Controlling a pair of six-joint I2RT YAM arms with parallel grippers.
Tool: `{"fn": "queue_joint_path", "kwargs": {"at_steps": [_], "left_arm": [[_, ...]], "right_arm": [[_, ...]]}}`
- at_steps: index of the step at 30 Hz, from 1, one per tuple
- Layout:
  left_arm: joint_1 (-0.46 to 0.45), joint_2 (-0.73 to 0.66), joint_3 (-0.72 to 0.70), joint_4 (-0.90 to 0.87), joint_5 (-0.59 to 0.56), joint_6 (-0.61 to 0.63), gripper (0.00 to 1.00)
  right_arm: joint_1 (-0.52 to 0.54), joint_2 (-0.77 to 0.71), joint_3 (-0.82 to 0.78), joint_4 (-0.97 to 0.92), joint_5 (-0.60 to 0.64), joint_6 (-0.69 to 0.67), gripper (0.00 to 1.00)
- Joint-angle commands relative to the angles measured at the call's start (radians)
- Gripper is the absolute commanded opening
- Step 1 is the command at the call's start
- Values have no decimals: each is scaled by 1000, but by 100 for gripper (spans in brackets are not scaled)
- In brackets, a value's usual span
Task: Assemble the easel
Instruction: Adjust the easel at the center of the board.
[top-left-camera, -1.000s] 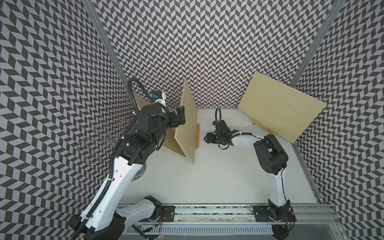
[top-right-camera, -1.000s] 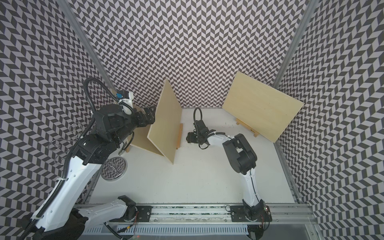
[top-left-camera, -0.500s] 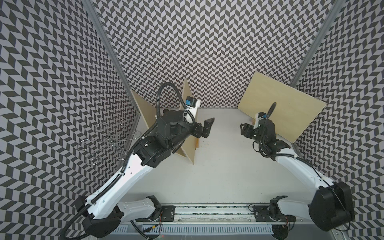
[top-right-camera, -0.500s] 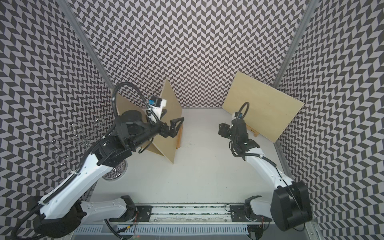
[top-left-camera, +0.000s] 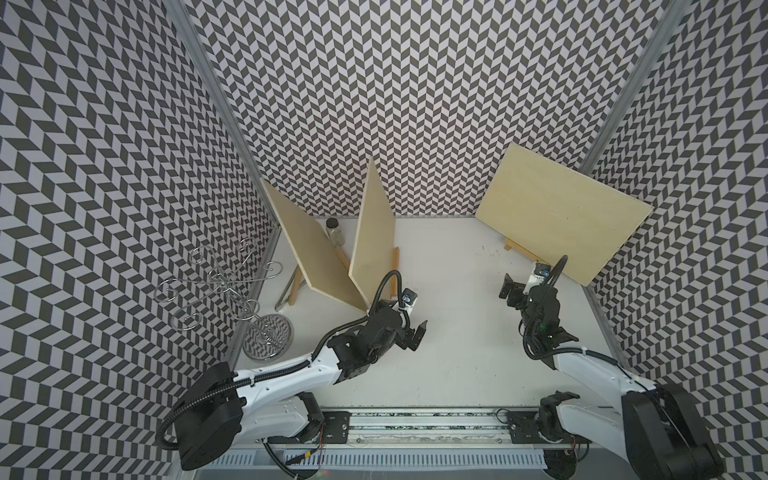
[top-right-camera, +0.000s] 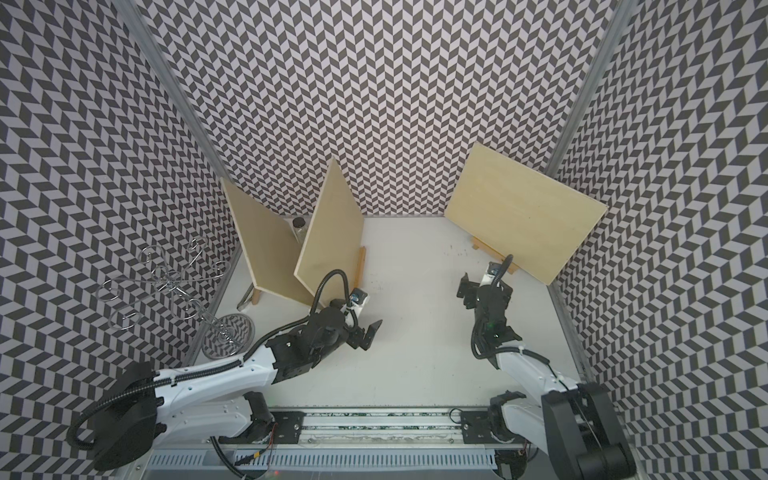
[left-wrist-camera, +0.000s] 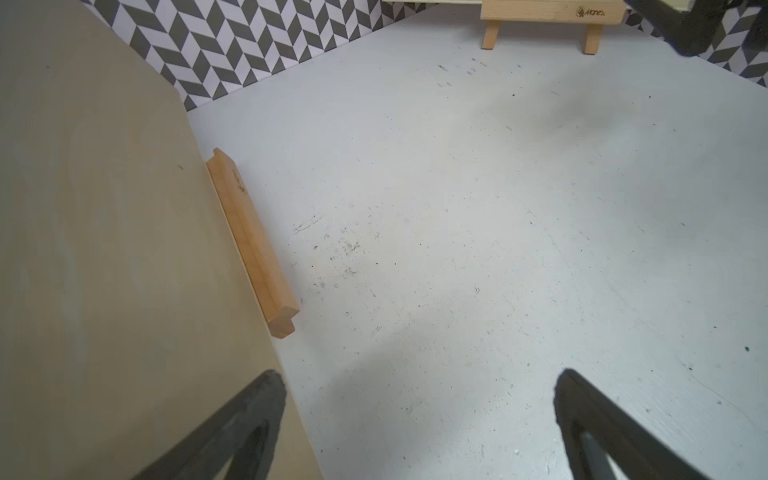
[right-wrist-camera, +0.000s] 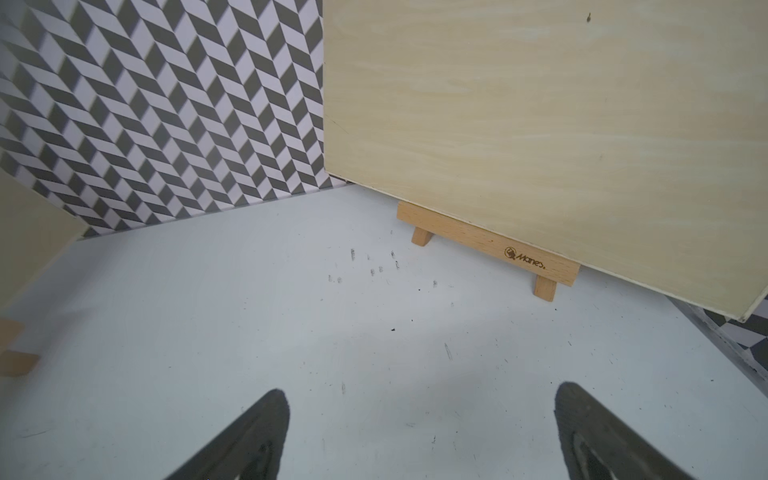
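Three pale wooden boards stand on small wooden easels. The left board (top-left-camera: 307, 253) leans by the left wall, with the middle board (top-left-camera: 372, 232) beside it. The middle easel's ledge (top-left-camera: 395, 264) (left-wrist-camera: 253, 245) lies along that board's foot. The right board (top-left-camera: 557, 220) (right-wrist-camera: 540, 124) rests on its own easel ledge (right-wrist-camera: 490, 249). My left gripper (top-left-camera: 415, 332) (left-wrist-camera: 419, 386) hangs open and empty in front of the middle board's near corner. My right gripper (top-left-camera: 509, 286) (right-wrist-camera: 419, 399) is open and empty over bare table, short of the right easel.
A small jar (top-left-camera: 334, 230) sits at the back between the left and middle boards. A wire rack (top-left-camera: 232, 291) on a round base stands at the left wall. The arms' base rail (top-left-camera: 415, 428) runs along the table's front edge.
My left arm swung from behind the middle board round to its front, then drew back. My right gripper left the middle easel's ledge, moved right toward the right easel and opened wider.
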Motion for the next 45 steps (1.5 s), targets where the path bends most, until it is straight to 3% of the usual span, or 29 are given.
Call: {"fn": "queue_joint_path", "kwargs": {"at_steps": [1, 4, 8, 12, 13, 16, 18, 23, 32, 36, 41, 45], "left_arm": [[3, -11, 8, 164, -3, 38, 99], [-3, -22, -17, 139, 68, 40, 99], [-10, -65, -88, 184, 93, 36, 99], [-12, -68, -94, 201, 99, 28, 99], [-12, -62, -86, 196, 100, 29, 99], [-20, -42, -78, 193, 110, 51, 99], [-30, -36, -82, 182, 127, 80, 99], [-60, -51, -104, 81, 176, 168, 99], [-85, -209, -144, -3, 158, 52, 99], [-109, -249, -17, -108, 193, 51, 99], [-186, -233, 243, -217, 79, 88, 99], [-186, -199, 445, -234, -69, 29, 99]], "right_arm": [[6, 116, -16, 266, 146, -46, 99], [6, 198, -49, 474, 183, -115, 99], [-13, 240, -52, 576, 73, -188, 99], [-140, 369, -196, 955, -113, -116, 99], [-163, 371, -204, 960, -164, -107, 99], [-174, 306, -149, 730, -311, -149, 99], [-174, 333, -104, 735, -378, -180, 99], [-180, 362, -117, 812, -371, -162, 99], [-181, 362, -116, 808, -371, -162, 99], [-180, 361, -115, 807, -371, -162, 99], [-180, 361, -116, 808, -373, -164, 99], [-180, 361, -116, 807, -373, -165, 99]]}}
